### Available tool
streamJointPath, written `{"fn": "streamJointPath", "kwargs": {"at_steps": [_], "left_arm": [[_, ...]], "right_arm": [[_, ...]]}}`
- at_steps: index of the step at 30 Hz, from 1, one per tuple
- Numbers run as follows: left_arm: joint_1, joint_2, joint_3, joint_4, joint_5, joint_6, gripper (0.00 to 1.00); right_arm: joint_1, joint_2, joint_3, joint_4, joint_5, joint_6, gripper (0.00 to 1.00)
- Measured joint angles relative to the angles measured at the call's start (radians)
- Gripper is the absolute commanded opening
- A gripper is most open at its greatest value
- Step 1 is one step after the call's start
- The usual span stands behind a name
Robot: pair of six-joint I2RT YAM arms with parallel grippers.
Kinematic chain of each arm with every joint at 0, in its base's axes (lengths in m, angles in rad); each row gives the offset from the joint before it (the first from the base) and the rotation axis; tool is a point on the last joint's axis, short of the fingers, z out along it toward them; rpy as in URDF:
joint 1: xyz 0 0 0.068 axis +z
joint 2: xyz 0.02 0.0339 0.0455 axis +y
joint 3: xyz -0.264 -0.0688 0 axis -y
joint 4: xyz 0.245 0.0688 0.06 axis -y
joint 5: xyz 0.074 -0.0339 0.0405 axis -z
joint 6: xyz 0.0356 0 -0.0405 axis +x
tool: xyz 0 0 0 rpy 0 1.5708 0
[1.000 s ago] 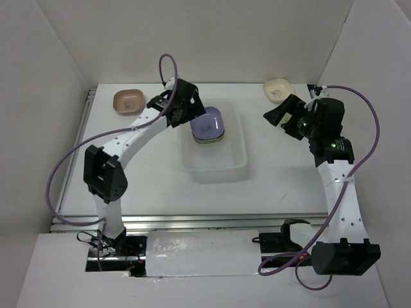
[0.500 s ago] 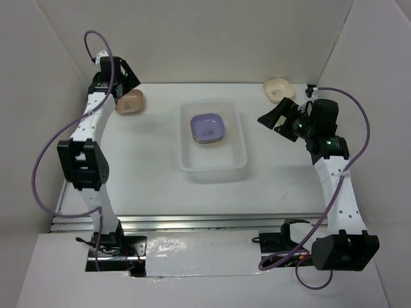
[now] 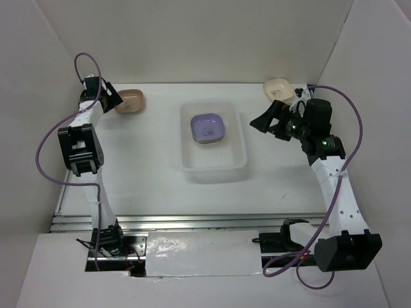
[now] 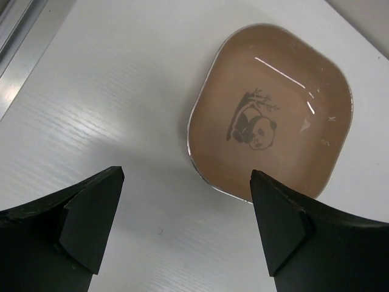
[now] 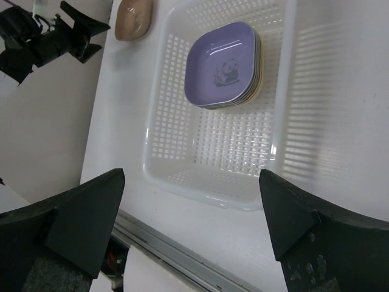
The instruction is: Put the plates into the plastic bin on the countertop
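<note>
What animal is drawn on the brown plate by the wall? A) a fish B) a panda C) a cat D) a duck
B: the left wrist view looks straight down on the brown plate, and the dark drawing in its middle is a panda with a sprig of bamboo.

Plain white surrounding walls (image 3: 212,38)

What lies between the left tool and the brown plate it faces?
Nothing but a bare strip of white countertop. The left wrist view shows the open left tool short of the brown plate, not touching it.
</note>
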State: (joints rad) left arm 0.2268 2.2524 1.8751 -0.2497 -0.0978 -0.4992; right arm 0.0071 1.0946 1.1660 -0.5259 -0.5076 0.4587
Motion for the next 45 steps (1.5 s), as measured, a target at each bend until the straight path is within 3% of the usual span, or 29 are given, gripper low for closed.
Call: {"fn": "streamJointPath", "kwargs": {"at_steps": [5, 11, 12, 14, 16, 21, 27, 30, 33, 35, 37, 45], "left_arm": [[-0.011, 0.079, 0.084, 0.018, 0.011, 0.0, 0.99], [-0.026, 0.24, 0.234, -0.035, 0.0, 0.005, 0.79], [-0.027, 0.249, 0.255, -0.04, -0.008, 0.001, 0.73], [-0.027, 0.257, 0.276, -0.061, -0.016, 0.0, 0.41], [-0.026, 0.258, 0.285, -0.084, -0.029, -0.018, 0.0], [-0.021, 0.222, 0.275, -0.137, -0.048, -0.085, 0.0], [-0.092, -0.228, -0.183, -0.248, -0.153, -0.219, 0.0], [-0.273, -0.502, -0.288, -0.253, -0.24, -0.298, 0.0], [-0.598, -0.669, -0.286, -0.192, -0.351, -0.402, 0.0], [-0.761, -0.691, -0.274, -0.183, -0.383, -0.483, 0.0], [-0.852, -0.663, -0.261, -0.201, -0.427, -0.575, 0.0], [-0.938, -0.321, -0.204, -0.314, -0.608, -0.872, 0.0]], "right_arm": [[0.029, 0.0, 0.0, 0.001, 0.007, -0.009, 1.0], [0.054, 0.0, 0.0, 0.0, 0.028, -0.014, 1.0], [0.058, -0.002, 0.0, -0.002, 0.033, -0.015, 1.0], [0.064, -0.007, 0.0, -0.004, 0.043, -0.016, 1.0], [0.068, -0.018, 0.001, -0.007, 0.054, -0.02, 1.0], [0.069, -0.051, 0.024, -0.021, 0.113, -0.023, 1.0], [0.062, -0.046, 0.046, -0.019, 0.237, 0.007, 1.0], [0.032, -0.004, 0.046, -0.019, 0.266, 0.029, 1.0], [-0.014, 0.028, 0.037, -0.016, 0.267, 0.052, 1.0], [-0.035, 0.025, 0.032, -0.019, 0.26, 0.066, 1.0], [-0.053, 0.013, 0.031, -0.015, 0.255, 0.074, 1.0], [-0.113, -0.052, 0.029, -0.014, 0.209, 0.076, 1.0]]}}
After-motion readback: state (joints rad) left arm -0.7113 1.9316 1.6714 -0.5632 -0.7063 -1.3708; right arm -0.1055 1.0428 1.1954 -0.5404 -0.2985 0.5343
